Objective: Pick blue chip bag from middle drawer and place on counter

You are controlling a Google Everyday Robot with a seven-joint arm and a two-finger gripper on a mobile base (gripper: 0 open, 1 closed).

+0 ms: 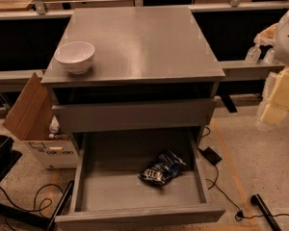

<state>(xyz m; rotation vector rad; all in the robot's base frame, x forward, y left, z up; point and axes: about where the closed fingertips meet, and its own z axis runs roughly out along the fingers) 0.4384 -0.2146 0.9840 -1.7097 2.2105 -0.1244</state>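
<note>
blue chip bag (pixel 161 168) in open middle drawer (pixel 116 192) | gripper (pixel 274 109) far right (state: cannot tell)

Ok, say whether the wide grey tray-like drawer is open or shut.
Open: the wide grey drawer is pulled out, crumpled dark blue foil bag on its floor; end effector at far right, outside it.

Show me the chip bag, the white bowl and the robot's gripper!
Blue chip bag (pixel 162 168): camera view, middle of its crumpled foil.
White bowl (pixel 76 64): camera view, its outer side.
Gripper (pixel 270 113): camera view, right edge, its pale lower end.
</note>
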